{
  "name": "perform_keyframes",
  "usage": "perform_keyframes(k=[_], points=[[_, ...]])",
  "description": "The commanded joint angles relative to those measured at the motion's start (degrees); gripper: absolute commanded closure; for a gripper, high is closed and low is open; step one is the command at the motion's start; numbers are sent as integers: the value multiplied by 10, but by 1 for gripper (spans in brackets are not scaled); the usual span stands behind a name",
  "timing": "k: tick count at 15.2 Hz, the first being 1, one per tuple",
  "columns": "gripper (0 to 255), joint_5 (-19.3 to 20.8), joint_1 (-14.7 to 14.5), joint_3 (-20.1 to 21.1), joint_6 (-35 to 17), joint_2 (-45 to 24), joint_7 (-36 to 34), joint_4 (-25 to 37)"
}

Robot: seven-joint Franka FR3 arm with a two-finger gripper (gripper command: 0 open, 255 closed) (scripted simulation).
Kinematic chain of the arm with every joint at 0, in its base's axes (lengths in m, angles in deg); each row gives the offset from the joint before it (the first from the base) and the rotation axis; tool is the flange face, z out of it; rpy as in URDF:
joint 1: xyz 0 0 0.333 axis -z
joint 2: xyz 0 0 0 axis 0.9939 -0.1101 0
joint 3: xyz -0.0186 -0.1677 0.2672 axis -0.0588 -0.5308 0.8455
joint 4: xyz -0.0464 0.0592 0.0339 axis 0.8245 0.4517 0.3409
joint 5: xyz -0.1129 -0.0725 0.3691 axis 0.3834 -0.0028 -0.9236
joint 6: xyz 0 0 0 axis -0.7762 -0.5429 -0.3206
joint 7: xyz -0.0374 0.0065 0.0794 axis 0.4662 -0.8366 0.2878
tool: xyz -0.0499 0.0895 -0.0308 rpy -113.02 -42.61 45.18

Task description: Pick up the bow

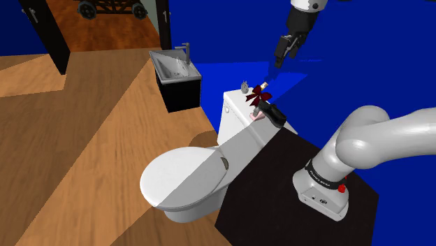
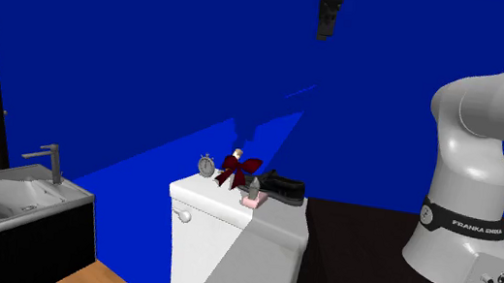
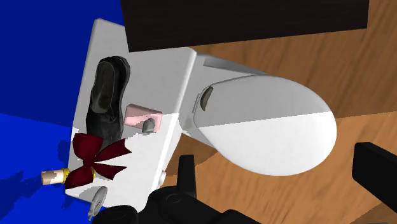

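**Operator:** Where is the bow?

**Inspector:** Your dark red ribbon bow (image 3: 98, 159) stands on the white toilet tank lid (image 2: 198, 188), between a small grey clock (image 3: 97, 200) and a black shoe (image 3: 108, 89). Its lobes fan crosswise, and I cannot tell a long axis.

**Operator:** The claw?

**Inspector:** Your black gripper (image 1: 282, 59) hangs well above, fingers apart and grasping nothing.

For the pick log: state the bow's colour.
Dark red bow, clearest in the wrist view.

1 bow (image 3: 95, 160), 1 black shoe (image 3: 107, 95), 1 pink block (image 3: 141, 115), 1 toilet (image 3: 267, 127), 1 sink (image 1: 171, 67).
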Motion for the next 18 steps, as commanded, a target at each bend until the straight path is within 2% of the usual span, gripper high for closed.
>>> perform_keyframes(k=[1,10,18], points=[[0,0,0,0,0,0,0,0],[0,57,32,-73,-129,-102,66,-46],[0,93,59,-135,-244,-239,121,-38]])
